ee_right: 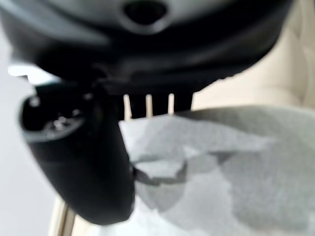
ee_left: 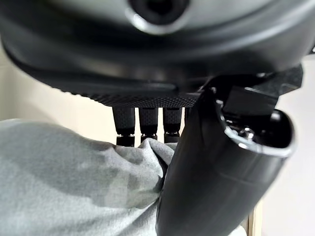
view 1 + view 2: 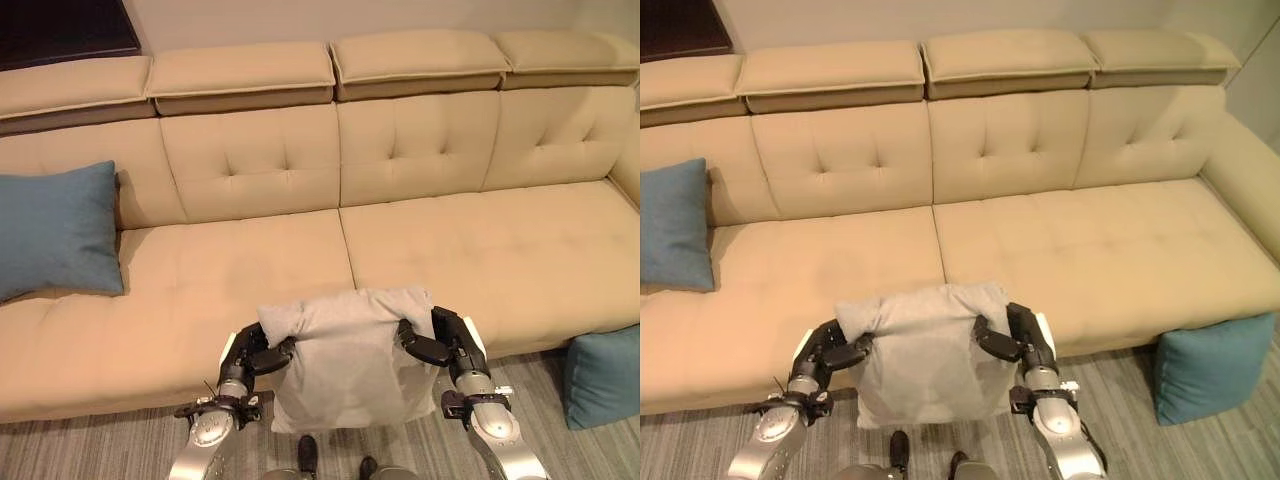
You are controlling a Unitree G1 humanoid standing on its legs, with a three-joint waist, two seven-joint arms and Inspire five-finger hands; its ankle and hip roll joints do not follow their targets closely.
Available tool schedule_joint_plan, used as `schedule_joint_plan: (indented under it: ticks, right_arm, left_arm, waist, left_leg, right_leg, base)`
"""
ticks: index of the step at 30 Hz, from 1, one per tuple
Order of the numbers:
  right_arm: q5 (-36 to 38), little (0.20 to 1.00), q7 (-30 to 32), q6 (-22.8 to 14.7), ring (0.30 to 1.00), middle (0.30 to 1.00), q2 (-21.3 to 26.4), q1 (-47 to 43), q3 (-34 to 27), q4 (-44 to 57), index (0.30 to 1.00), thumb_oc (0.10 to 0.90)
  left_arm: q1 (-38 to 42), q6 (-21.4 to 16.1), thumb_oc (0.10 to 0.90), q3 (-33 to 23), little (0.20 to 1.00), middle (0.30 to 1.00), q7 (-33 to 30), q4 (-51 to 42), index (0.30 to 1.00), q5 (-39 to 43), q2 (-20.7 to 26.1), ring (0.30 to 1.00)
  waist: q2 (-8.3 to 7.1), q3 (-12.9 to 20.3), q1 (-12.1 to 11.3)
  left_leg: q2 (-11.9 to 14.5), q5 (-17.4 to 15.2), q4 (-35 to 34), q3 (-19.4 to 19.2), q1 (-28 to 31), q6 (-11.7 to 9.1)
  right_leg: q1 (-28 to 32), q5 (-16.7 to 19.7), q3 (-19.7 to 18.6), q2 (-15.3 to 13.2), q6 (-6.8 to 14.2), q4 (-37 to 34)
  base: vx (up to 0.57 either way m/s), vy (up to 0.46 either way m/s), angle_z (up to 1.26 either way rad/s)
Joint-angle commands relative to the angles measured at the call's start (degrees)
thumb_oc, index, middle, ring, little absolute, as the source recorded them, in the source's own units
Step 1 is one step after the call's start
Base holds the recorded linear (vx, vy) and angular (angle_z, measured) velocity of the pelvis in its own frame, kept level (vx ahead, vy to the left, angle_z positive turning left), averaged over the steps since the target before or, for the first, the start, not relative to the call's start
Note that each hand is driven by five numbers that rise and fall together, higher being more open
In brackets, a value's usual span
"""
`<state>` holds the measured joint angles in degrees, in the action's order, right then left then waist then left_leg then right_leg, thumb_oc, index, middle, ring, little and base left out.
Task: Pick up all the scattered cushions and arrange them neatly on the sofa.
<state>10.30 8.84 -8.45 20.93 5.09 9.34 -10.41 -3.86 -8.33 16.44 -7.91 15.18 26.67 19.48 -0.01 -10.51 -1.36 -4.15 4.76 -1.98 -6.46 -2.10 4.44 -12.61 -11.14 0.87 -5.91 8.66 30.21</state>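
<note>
Two hands, the left hand and right hand, are curled round the upper corners of a grey cushion held at bottom centre before the beige sofa; judged soft and light, it is best gripped at those corners.

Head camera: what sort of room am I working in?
Most likely a living room: a long tan tufted sofa, a blue cushion leaning at its left end, another blue cushion on the striped carpet.
</note>
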Motion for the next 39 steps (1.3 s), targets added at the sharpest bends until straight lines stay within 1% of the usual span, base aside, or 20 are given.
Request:
schedule_joint_plan:
  ticks: [1, 4, 6, 8, 11, 12, 13, 15, 16, 19, 21, 22, 25, 26, 29, 35, 36, 37, 38, 39]
  right_arm:
    - [0.39, 0.300, -1.95, -7.02, 0.300, 0.300, -2.46, -7.47, 0.78, 7.95, 0.300, 0.400]
    - [0.73, 0.300, -1.93, -6.99, 0.300, 0.300, -1.97, -8.36, 1.21, 7.90, 0.300, 0.400]
    - [0.72, 0.300, -1.97, -6.98, 0.300, 0.300, -1.72, -8.55, 1.36, 7.95, 0.300, 0.400]
    - [0.81, 0.300, -2.25, -7.01, 0.300, 0.300, -1.51, -7.84, 1.18, 8.03, 0.300, 0.400]
    - [0.66, 0.300, -2.17, -7.10, 0.300, 0.300, -0.75, -6.95, 0.41, 7.72, 0.300, 0.400]
    - [0.91, 0.300, -1.95, -7.45, 0.300, 0.300, 0.08, -6.32, -0.56, 8.01, 0.300, 0.400]
    - [1.10, 0.300, -1.64, -7.52, 0.300, 0.300, 0.48, -6.25, -0.96, 8.03, 0.300, 0.400]
    - [1.51, 0.300, -0.94, -7.55, 0.300, 0.300, 1.27, -6.39, -1.46, 7.97, 0.300, 0.400]
    - [1.51, 0.300, -0.94, -7.56, 0.300, 0.300, 1.28, -6.41, -1.48, 7.96, 0.300, 0.400]
    - [1.81, 0.300, -0.69, -7.21, 0.300, 0.300, 1.73, -6.45, -2.02, 7.76, 0.300, 0.400]
    - [1.79, 0.300, -0.23, -7.14, 0.300, 0.300, 1.75, -5.77, -2.69, 8.13, 0.300, 0.400]
    - [1.79, 0.300, -0.22, -7.14, 0.300, 0.300, 1.75, -5.74, -2.71, 8.14, 0.300, 0.400]
    - [1.64, 0.300, 0.28, -7.04, 0.300, 0.300, 1.57, -5.51, -2.80, 8.08, 0.300, 0.400]
    - [1.60, 0.300, 0.65, -6.75, 0.300, 0.300, 1.05, -5.60, -2.77, 7.60, 0.300, 0.400]
    - [0.66, 0.300, 0.06, -6.53, 0.300, 0.300, 0.46, -5.34, -2.45, 7.73, 0.300, 0.400]
    - [0.19, 0.300, -0.92, -6.25, 0.300, 0.300, -0.66, -5.62, -1.96, 7.59, 0.300, 0.400]
    - [0.00, 0.300, -0.96, -6.20, 0.300, 0.300, -0.90, -5.80, -1.89, 7.54, 0.300, 0.400]
    - [-0.36, 0.300, -1.19, -6.24, 0.300, 0.300, -1.25, -6.39, -1.68, 7.63, 0.300, 0.400]
    - [-0.36, 0.300, -1.19, -6.24, 0.300, 0.300, -1.26, -6.43, -1.69, 7.62, 0.300, 0.400]
    - [-0.37, 0.300, -1.37, -6.19, 0.300, 0.300, -1.81, -7.07, -1.53, 7.87, 0.300, 0.400]
  left_arm:
    - [1.46, -7.27, 0.400, -2.05, 0.300, 0.300, 2.40, -8.20, 0.300, -0.46, -1.12, 0.300]
    - [1.08, -7.27, 0.400, -2.15, 0.300, 0.300, 2.40, -8.02, 0.300, -0.40, -1.52, 0.300]
    - [1.13, -7.41, 0.400, -2.39, 0.300, 0.300, 2.25, -7.81, 0.300, -0.50, -1.60, 0.300]
    - [0.93, -7.43, 0.400, -2.27, 0.300, 0.300, 2.97, -7.54, 0.300, -0.59, -1.95, 0.300]
    - [0.80, -7.46, 0.400, -1.72, 0.300, 0.300, 3.50, -7.16, 0.300, -0.23, -3.04, 0.300]
    - [1.37, -7.44, 0.400, -0.86, 0.300, 0.300, 3.85, -6.84, 0.300, 0.36, -3.68, 0.300]
    - [2.00, -7.55, 0.400, -0.46, 0.300, 0.300, 3.82, -6.73, 0.300, 0.91, -3.80, 0.300]
    - [3.11, -7.51, 0.400, 0.55, 0.300, 0.300, 3.91, -6.57, 0.300, 1.43, -3.93, 0.300]
    - [3.15, -7.51, 0.400, 0.56, 0.300, 0.300, 3.91, -6.55, 0.300, 1.44, -3.93, 0.300]
    - [3.84, -7.25, 0.400, 1.09, 0.300, 0.300, 4.01, -6.32, 0.300, 1.82, -4.26, 0.300]
    - [4.12, -6.57, 0.400, 1.87, 0.300, 0.300, 4.14, -5.94, 0.300, 1.25, -4.34, 0.300]
    - [4.11, -6.57, 0.400, 1.89, 0.300, 0.300, 4.13, -5.95, 0.300, 1.24, -4.35, 0.300]
    - [4.32, -6.11, 0.400, 1.95, 0.300, 0.300, 3.89, -5.88, 0.300, 0.60, -4.21, 0.300]
    - [4.05, -5.86, 0.400, 1.73, 0.300, 0.300, 3.62, -5.99, 0.300, 0.17, -4.02, 0.300]
    - [3.00, -5.82, 0.400, 1.19, 0.300, 0.300, 3.81, -6.64, 0.300, 0.00, -3.81, 0.300]
    - [1.88, -5.81, 0.400, 0.08, 0.300, 0.300, 4.29, -7.70, 0.300, -0.40, -2.47, 0.300]
    - [1.91, -5.83, 0.400, -0.20, 0.300, 0.300, 4.12, -7.77, 0.300, -0.40, -2.27, 0.300]
    - [1.93, -5.91, 0.400, -0.96, 0.300, 0.300, 3.79, -8.09, 0.300, -0.32, -1.74, 0.300]
    - [1.97, -5.90, 0.400, -0.98, 0.300, 0.300, 3.79, -8.10, 0.300, -0.31, -1.73, 0.300]
    - [1.92, -6.02, 0.400, -1.68, 0.300, 0.300, 3.51, -8.36, 0.300, -0.27, -1.18, 0.300]
  waist:
    - [-0.72, 2.58, -1.09]
    - [-1.08, 2.14, -0.34]
    - [-1.21, 1.85, -0.08]
    - [-1.82, 2.16, 0.14]
    - [-1.97, 3.24, 0.48]
    - [-2.05, 3.59, 0.92]
    - [-2.22, 3.47, 1.20]
    - [-2.59, 2.84, 1.46]
    - [-2.52, 2.82, 1.54]
    - [-3.05, 2.14, 1.39]
    - [-3.53, 2.39, 1.21]
    - [-3.58, 2.43, 1.22]
    - [-3.18, 2.75, 0.68]
    - [-3.09, 2.48, -0.21]
    - [-2.85, 3.67, -0.67]
    - [-3.33, 5.33, -1.75]
    - [-3.29, 5.39, -1.94]
    - [-3.06, 4.90, -2.09]
    - [-3.04, 5.09, -2.19]
    - [-2.71, 4.34, -1.95]
  left_leg:
    - [2.97, -7.71, 4.97, 2.13, 0.60, -2.16]
    - [2.66, -9.15, 4.07, 2.38, 3.37, -2.62]
    - [2.56, -9.81, 3.84, 2.66, 4.45, -2.89]
    - [2.17, -10.88, 4.34, 3.42, 5.30, -3.36]
    - [3.19, -11.50, 5.63, 4.30, 5.60, -4.69]
    - [4.30, -11.15, 8.57, 4.41, 4.15, -6.64]
    - [5.22, -9.94, 11.59, 4.13, 2.48, -7.74]
    - [6.76, -7.92, 18.41, 3.69, -1.12, -8.81]
    - [6.82, -8.07, 18.77, 3.82, -1.34, -8.85]
    - [7.41, -7.25, 22.33, 2.65, -4.46, -8.33]
    - [7.16, -7.93, 17.20, -0.59, -7.16, -7.19]
    - [7.08, -7.83, 16.98, -0.60, -7.07, -7.17]
    - [6.41, -4.81, 11.99, -1.60, -8.80, -7.34]
    - [6.07, -2.55, 10.21, -1.34, -10.72, -7.79]
    - [5.27, -3.01, 6.81, 0.09, -7.80, -6.92]
    - [3.63, -5.22, 6.08, -0.44, -4.23, -4.78]
    - [3.28, -5.77, 5.99, -0.66, -3.55, -4.20]
    - [2.75, -6.68, 5.64, -0.79, -2.20, -3.15]
    - [2.80, -6.48, 5.55, -0.91, -2.45, -3.13]
    - [2.53, -6.87, 5.39, -0.99, -1.74, -2.13]
  right_leg:
    - [4.43, 11.22, 7.02, -2.70, -0.40, -13.38]
    - [1.96, 14.58, 7.88, -2.70, -0.21, -22.49]
    - [1.32, 15.78, 8.00, -2.49, 0.02, -24.84]
    - [3.69, 16.63, 7.40, -2.30, -0.11, -28.32]
    - [6.38, 16.78, 7.60, -1.41, -1.13, -29.92]
    - [8.52, 15.99, 9.05, -1.13, -1.94, -30.79]
    - [9.24, 15.56, 9.81, -1.22, -2.42, -30.94]
    - [10.46, 14.40, 11.32, -1.13, -3.88, -30.76]
    - [10.45, 14.39, 11.43, -1.07, -3.91, -30.76]
    - [12.60, 12.81, 12.67, -0.70, -4.89, -31.13]
    - [14.36, 11.45, 14.27, -0.36, -4.81, -32.08]
    - [14.37, 11.45, 14.28, -0.43, -4.79, -32.11]
    - [15.92, 10.29, 14.46, 0.62, -4.55, -32.68]
    - [17.23, 9.20, 13.92, 1.40, -4.68, -32.70]
    - [18.47, 8.10, 13.04, 1.58, -3.97, -32.01]
    - [18.94, 7.04, 11.06, -0.87, -2.45, -28.57]
    - [18.41, 7.06, 10.91, -1.58, -2.02, -26.63]
    - [16.51, 7.69, 10.19, -2.73, -1.04, -21.45]
    - [16.15, 7.85, 10.07, -2.69, -1.06, -21.43]
    - [13.35, 9.57, 9.21, -3.41, -0.22, -16.13]
  base:
    - [0.23, -0.066, -0.22]
    - [0.20, -0.117, -0.45]
    - [0.14, -0.109, -0.17]
    - [0.19, -0.170, 0.11]
    - [0.20, -0.232, 0.36]
    - [0.15, -0.272, 0.39]
    - [0.12, -0.278, 0.54]
    - [0.05, -0.148, 0.59]
    - [0.04, -0.097, 0.44]
    - [0.10, -0.111, 0.17]
    - [0.20, -0.067, 0.23]
    - [0.16, 0.005, 0.43]
    - [0.19, 0.049, 0.40]
    - [0.28, 0.104, 0.07]
    - [0.29, 0.134, -0.17]
    - [0.17, 0.136, -0.21]
    - [0.17, 0.225, -0.07]
    - [0.10, 0.172, 0.02]
    - [0.09, 0.202, -0.16]
    - [0.04, 0.123, -0.20]
